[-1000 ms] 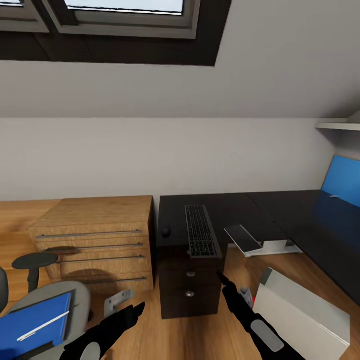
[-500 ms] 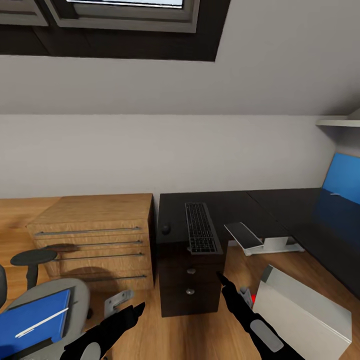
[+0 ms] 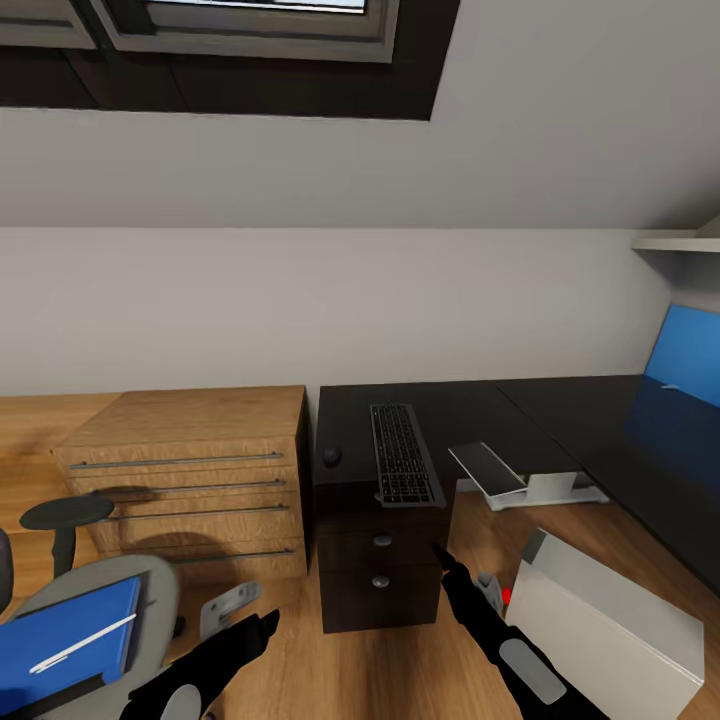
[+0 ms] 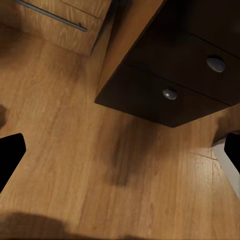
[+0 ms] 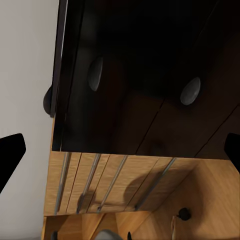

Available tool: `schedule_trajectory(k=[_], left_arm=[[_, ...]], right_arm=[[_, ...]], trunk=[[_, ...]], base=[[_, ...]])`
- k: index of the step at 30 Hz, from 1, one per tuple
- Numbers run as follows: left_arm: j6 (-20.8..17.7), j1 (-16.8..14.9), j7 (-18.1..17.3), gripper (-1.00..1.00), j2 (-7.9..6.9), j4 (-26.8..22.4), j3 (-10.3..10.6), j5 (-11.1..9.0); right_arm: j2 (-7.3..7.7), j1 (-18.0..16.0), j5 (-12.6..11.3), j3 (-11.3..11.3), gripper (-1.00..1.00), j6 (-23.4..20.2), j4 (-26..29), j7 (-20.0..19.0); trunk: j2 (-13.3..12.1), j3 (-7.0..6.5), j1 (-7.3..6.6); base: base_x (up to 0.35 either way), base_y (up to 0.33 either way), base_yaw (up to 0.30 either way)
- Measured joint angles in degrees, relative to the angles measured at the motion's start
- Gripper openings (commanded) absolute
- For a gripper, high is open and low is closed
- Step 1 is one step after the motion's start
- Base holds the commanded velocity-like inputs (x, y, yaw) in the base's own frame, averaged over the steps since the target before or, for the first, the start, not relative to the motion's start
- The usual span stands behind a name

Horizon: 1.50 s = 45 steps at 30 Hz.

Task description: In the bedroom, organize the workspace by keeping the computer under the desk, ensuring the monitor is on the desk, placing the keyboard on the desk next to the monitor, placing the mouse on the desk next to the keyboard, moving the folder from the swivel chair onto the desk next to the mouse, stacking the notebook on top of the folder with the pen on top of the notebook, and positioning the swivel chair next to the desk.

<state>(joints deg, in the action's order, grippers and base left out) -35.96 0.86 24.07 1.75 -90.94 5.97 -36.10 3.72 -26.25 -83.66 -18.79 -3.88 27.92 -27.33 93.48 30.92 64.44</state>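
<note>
The keyboard (image 3: 404, 468) is lying on the black desk (image 3: 470, 415), its near end overhanging the front edge above the drawers, with the mouse (image 3: 331, 456) just beside it; both are sitting well beyond the two grippers, which are hanging low over bare wooden floor (image 3: 390, 670). The left gripper (image 3: 250, 635) and right gripper (image 3: 447, 566) are each holding their fingers spread wide with nothing between them. The blue folder (image 3: 65, 640) is resting on the swivel chair (image 3: 110, 600) beside the left arm, while the computer (image 3: 605, 630) is standing on the floor just beside the right arm, leaving open floor between them in front of the drawers.
</note>
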Motion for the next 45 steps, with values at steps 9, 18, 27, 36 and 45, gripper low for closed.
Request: schedule_trajectory(k=[9, 18, 27, 36, 45], left_arm=[[0.06, -0.01, 0.65, 1.00, -0.09, 0.04, -0.02, -0.03], [-0.03, 0.01, 0.61, 1.00, -0.17, 0.02, -0.02, 0.00], [0.02, 0.03, 0.61, 1.00, -0.18, 0.06, -0.03, -0.02], [-0.09, 0.00, 0.61, 1.00, -0.18, 0.06, -0.02, 0.02], [-0.05, 0.02, 0.61, 1.00, -0.18, 0.06, -0.02, -0.02]], right_arm=[[-0.02, 0.00, 0.06, -0.02, 1.00, -0.05, 0.04, 0.00], [-0.05, 0.01, 0.06, -0.02, 1.00, 0.02, -0.03, 0.00], [-0.09, 0.01, 0.06, -0.10, 1.00, 0.02, 0.04, 0.00], [-0.04, 0.02, 0.07, -2.93, 1.00, 0.01, 1.98, -0.96], [-0.01, 0.02, 0.11, -5.49, 1.00, 0.02, 2.90, -1.96]], trunk=[[0.00, 0.00, -0.01], [0.00, 0.00, -0.01], [0.00, 0.00, -0.01], [0.00, 0.00, 0.00], [-2.79, -1.25, -1.53]], base=[[0.024, 0.000, 0.000], [0.108, 0.000, 0.000], [0.135, 0.040, 0.000], [0.019, 0.006, 0.000], [0.001, 0.000, 0.000]])
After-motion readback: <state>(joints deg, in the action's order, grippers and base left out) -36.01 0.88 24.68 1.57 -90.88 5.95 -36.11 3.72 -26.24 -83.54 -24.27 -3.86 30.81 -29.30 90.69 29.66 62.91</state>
